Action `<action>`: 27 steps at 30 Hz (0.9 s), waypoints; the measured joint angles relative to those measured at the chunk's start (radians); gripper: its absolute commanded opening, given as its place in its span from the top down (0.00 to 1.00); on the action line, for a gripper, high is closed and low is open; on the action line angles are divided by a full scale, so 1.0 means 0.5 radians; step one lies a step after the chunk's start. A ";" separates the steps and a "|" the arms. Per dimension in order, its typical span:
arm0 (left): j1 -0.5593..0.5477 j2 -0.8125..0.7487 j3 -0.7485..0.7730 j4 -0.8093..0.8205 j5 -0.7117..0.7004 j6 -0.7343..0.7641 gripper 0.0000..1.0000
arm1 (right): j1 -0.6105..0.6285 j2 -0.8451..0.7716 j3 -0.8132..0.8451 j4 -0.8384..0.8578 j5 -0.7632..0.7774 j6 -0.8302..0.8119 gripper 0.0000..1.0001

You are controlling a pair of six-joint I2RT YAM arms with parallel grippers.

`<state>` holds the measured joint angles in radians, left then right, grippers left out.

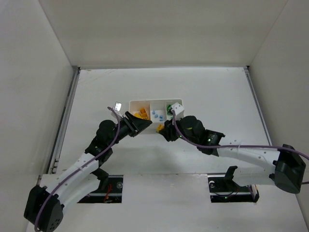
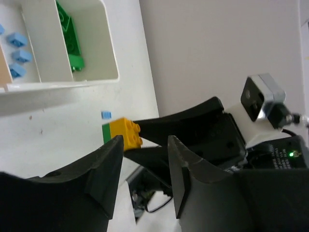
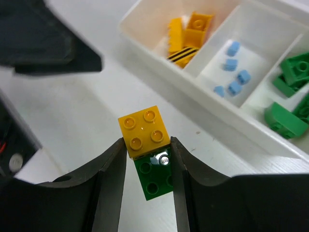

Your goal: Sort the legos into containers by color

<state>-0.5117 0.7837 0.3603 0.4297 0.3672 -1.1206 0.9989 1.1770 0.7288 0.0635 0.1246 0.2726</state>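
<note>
While my right tool [image 3: 148, 145] pinches a yellow brick [image 3: 144, 129] stacked on a green brick [image 3: 154, 182], the pair sits over the bench [image 3: 87, 106] just beside the tray [image 3: 212, 107]; my left tool [image 2: 145, 145] is part open, empty, nearby.

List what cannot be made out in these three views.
Top view: yellow-green brick pair mostly hidden by the right gripper.
Top view: pale blue pieces too small to count.
Right wrist: green bricks cut off by the right edge, uncountable.
Left wrist: tray cut off by the left edge; third compartment barely shows.

Robot lab cell, bare white walls [image 1: 159, 29], white table [image 1: 207, 92], bolted robot arms [image 1: 246, 157]
</note>
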 measured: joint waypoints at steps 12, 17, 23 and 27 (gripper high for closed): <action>-0.755 0.157 -0.001 0.047 -0.925 0.391 0.56 | -0.061 0.359 0.385 0.095 0.400 0.397 0.73; -0.781 0.297 -0.001 0.211 -1.072 0.444 0.56 | -0.061 0.397 0.398 0.111 0.435 0.472 0.73; -0.786 0.418 -0.008 0.452 -1.176 0.481 0.61 | -0.072 0.394 0.397 0.127 0.454 0.570 0.73; -0.785 0.499 -0.029 0.621 -1.254 0.498 0.65 | -0.085 0.385 0.397 0.130 0.428 0.651 0.73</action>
<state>-0.9043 1.0332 0.3458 0.7403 -0.2600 -0.8715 0.9562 1.3693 0.9272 0.1284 0.3386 0.5980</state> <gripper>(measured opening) 0.362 0.437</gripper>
